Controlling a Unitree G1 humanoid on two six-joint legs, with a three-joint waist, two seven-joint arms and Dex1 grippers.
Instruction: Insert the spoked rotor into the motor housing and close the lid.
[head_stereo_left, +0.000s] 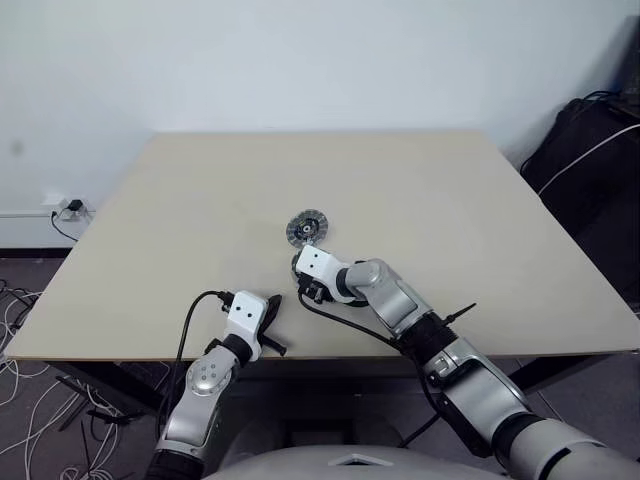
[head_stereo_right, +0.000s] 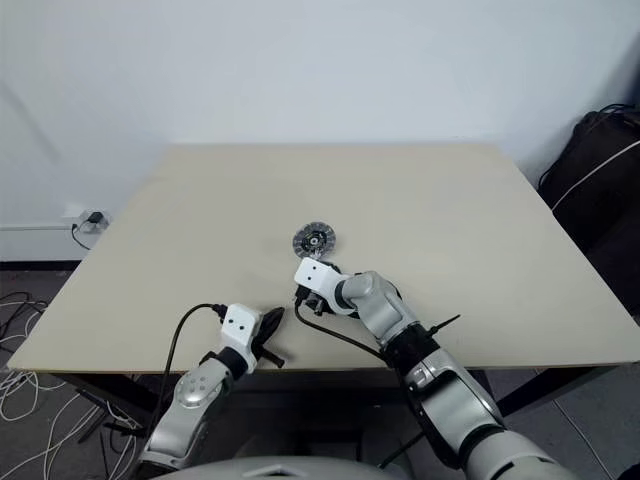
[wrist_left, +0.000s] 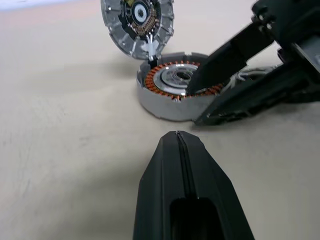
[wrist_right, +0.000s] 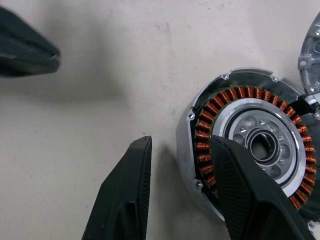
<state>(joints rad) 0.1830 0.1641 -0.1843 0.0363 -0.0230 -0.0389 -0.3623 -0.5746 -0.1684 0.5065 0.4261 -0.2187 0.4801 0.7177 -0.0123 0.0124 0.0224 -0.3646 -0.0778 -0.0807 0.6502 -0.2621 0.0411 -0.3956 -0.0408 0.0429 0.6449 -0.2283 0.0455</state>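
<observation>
Housing at centre frame, its wall straddled by my parted right gripper, left gripper clenched empty nearby; I judge seating done, hinged lid next.

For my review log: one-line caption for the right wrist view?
Open right gripper straddles the motor housing wall, one finger over the copper windings.

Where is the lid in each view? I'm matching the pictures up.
Left eye: lid mid-table, just beyond the right gripper.
Right eye: lid there too.
Left wrist: lid upright behind the motor housing.
Right wrist: lid's rim beside the motor housing.
Shared landmark: right gripper.
</observation>
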